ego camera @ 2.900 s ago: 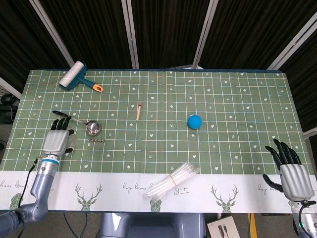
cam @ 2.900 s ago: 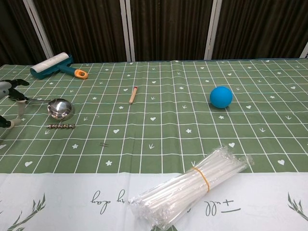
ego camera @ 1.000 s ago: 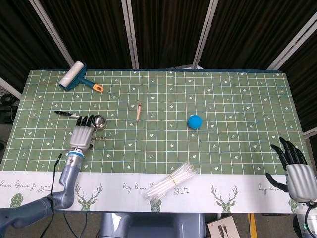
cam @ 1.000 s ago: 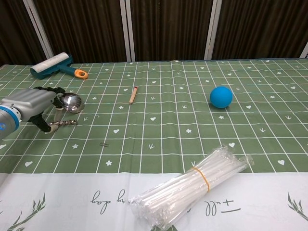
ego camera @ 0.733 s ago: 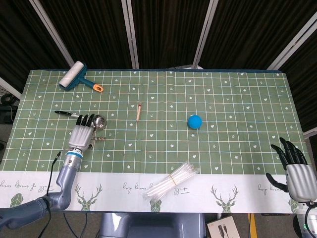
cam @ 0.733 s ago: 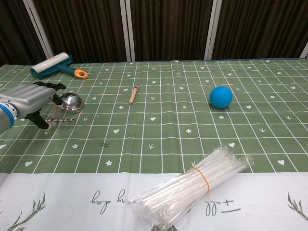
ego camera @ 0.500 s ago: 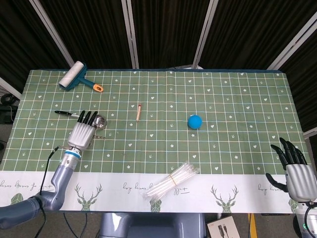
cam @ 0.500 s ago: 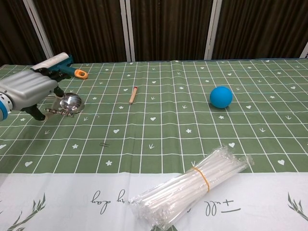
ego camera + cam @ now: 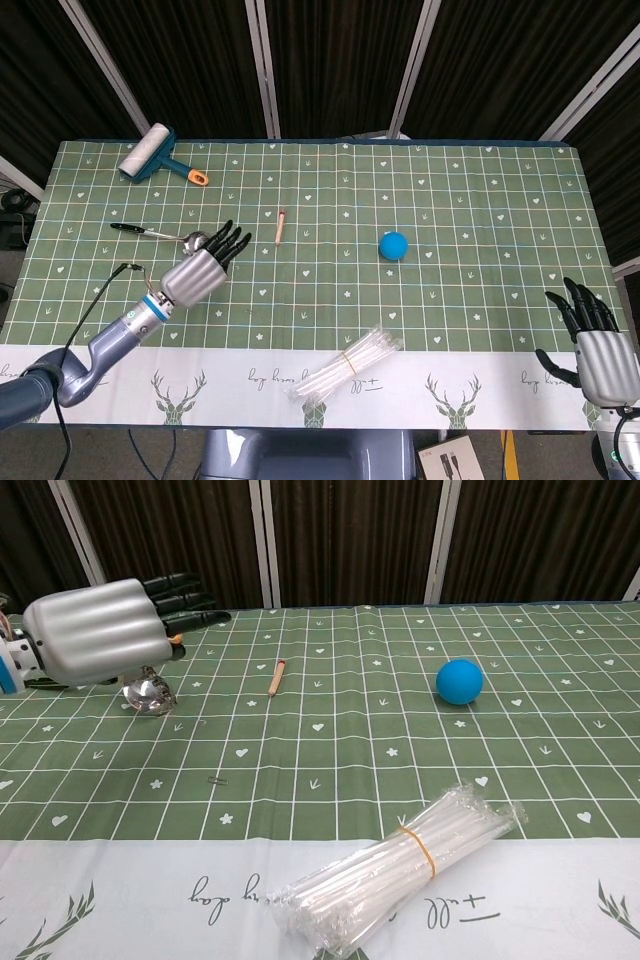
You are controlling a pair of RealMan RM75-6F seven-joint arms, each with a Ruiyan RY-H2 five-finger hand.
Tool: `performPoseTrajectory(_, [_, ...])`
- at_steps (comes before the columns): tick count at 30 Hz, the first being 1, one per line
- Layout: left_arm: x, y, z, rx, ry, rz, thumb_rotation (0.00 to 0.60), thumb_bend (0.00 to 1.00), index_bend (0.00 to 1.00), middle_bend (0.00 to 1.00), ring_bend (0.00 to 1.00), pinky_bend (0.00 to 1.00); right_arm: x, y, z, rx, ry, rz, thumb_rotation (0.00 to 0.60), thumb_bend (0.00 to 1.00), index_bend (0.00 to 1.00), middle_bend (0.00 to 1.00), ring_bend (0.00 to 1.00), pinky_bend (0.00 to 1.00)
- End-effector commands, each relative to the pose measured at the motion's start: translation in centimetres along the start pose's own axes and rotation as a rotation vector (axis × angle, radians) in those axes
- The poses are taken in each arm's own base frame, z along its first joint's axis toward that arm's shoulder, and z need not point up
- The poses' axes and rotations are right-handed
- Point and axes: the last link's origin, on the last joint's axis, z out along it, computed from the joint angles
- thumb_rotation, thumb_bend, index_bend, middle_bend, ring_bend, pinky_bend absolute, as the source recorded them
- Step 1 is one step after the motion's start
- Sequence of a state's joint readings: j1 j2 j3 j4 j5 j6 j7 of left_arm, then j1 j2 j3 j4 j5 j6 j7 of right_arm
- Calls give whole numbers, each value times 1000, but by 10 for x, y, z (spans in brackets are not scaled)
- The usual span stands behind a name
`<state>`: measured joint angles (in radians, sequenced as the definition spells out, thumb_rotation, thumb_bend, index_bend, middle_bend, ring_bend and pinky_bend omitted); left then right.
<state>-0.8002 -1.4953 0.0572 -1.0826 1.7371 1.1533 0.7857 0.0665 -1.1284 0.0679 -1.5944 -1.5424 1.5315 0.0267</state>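
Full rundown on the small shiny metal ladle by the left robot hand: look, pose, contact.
The small shiny metal ladle has a round polished bowl, silver and reflective, and a thin wire-like handle ending in a black grip that points toward the table's left edge. It lies on the green grid-patterned tablecloth, bowl tipped slightly. The left robot hand is raised with fingers spread, partly covering the bowl in both views; contact cannot be confirmed. Nothing else visibly touches it.

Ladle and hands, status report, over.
Left hand raised beside ladle, holding small beaded metal string. Right hand open at table's near right corner. Ball, straws well clear.
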Motion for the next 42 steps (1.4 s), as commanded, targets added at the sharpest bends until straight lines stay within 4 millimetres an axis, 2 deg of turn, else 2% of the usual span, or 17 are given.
performPoseTrajectory(1, [7, -1, 6, -95, 75, 146, 600, 400, 621, 0, 0, 0, 0, 0, 0, 1, -1, 2, 600, 115, 126, 0, 0, 130])
performPoseTrajectory(10, [24, 19, 16, -222, 161, 227, 600, 410, 621, 0, 0, 0, 0, -1, 0, 6, 3, 2, 600, 115, 126, 0, 0, 131])
performPoseTrajectory(23, [17, 29, 14, -278, 141, 262, 600, 413, 621, 0, 0, 0, 0, -3, 1, 16, 8, 8, 600, 115, 126, 0, 0, 130])
performPoseTrajectory(42, [16, 47, 19, -270, 117, 217, 600, 413, 619, 0, 0, 0, -1, -4, 3, 26, 5, 17, 600, 115, 126, 0, 0, 131])
